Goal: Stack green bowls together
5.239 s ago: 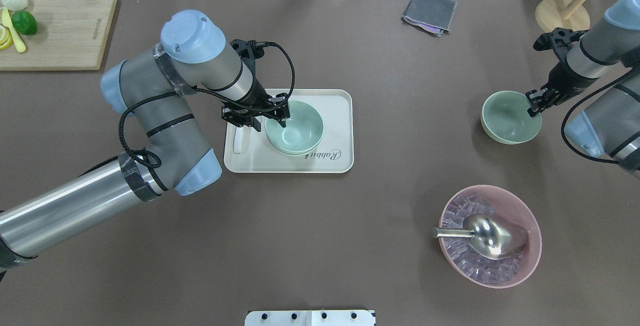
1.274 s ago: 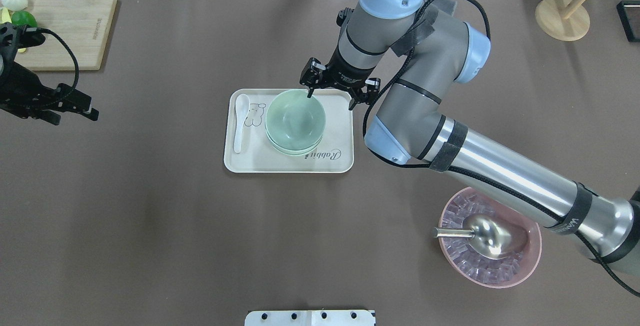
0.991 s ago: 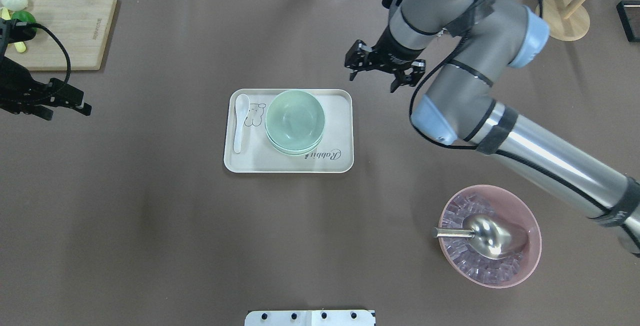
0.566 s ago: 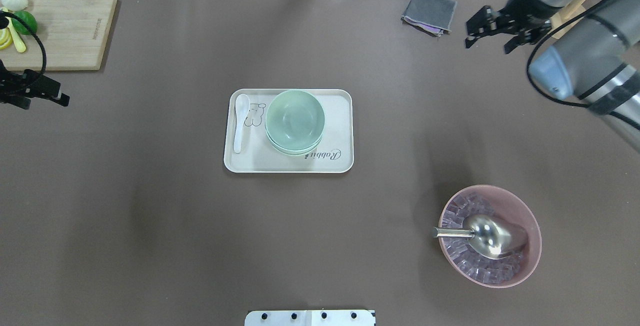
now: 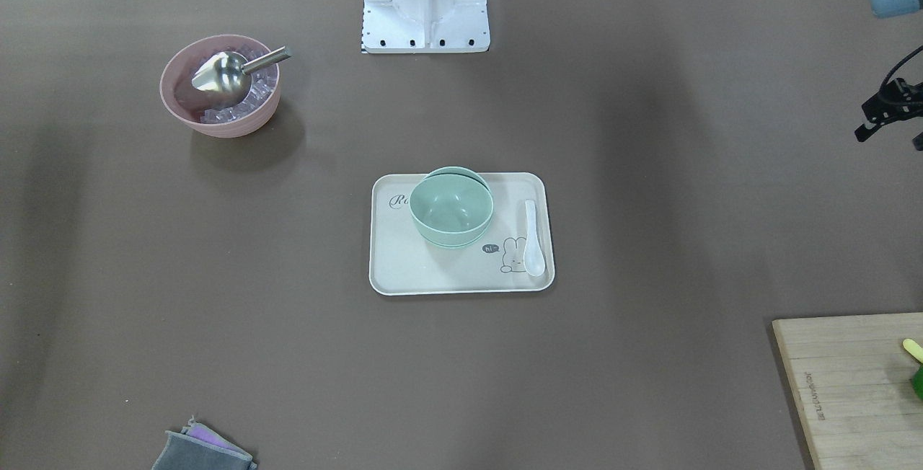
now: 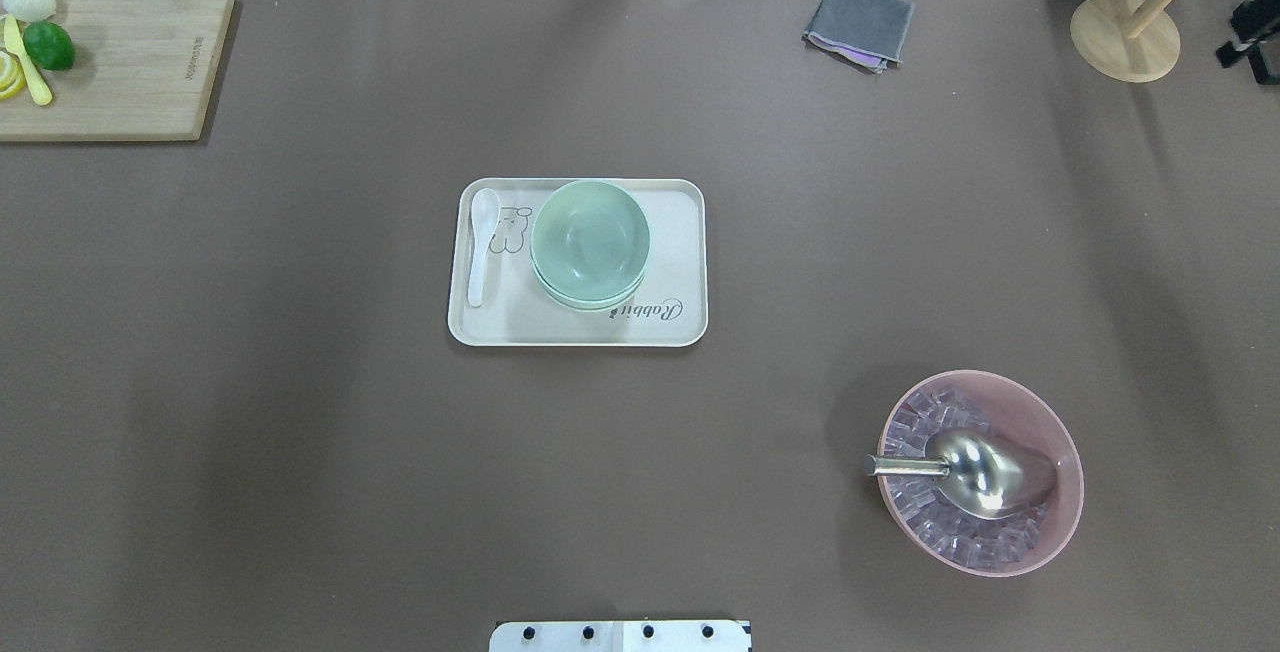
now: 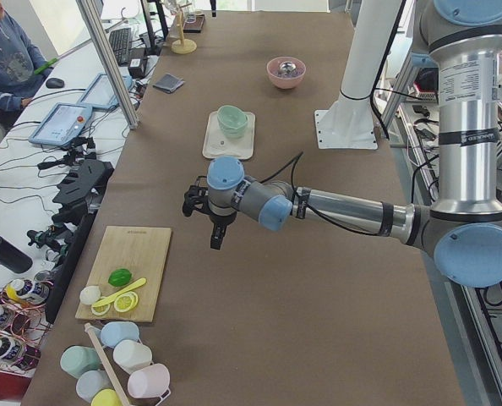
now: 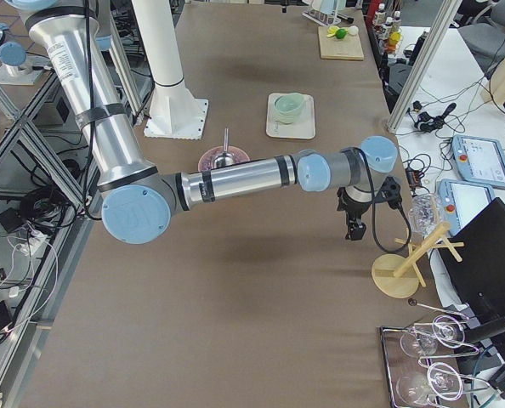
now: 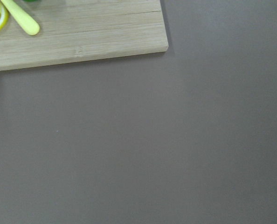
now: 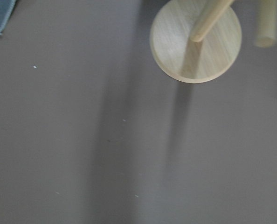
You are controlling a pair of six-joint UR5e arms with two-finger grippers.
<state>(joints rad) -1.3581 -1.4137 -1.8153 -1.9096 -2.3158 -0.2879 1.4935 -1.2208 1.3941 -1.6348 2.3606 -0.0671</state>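
Observation:
The green bowls (image 6: 590, 242) sit nested in one stack on the beige tray (image 6: 675, 252), also seen in the front-facing view (image 5: 452, 207). No gripper touches them. My left gripper (image 5: 889, 140) is far off at the table's side near the cutting board, cut by the frame edge; its fingers look apart and empty. It also shows in the exterior left view (image 7: 216, 233). My right gripper (image 6: 1245, 67) is at the far right edge by the wooden stand, partly cut off, with its fingers apart and empty.
A white spoon (image 6: 480, 252) lies on the tray beside the stack. A pink bowl (image 6: 1050, 522) with ice and a metal scoop stands front right. A cutting board (image 6: 120, 62) with lime and lemon, a grey cloth (image 6: 858, 22) and a wooden stand (image 6: 1125, 32) are at the back.
My right gripper brought the third bowl onto the stack, let go and drew back to the right edge. My left arm drew off to the left, out of the overhead view.

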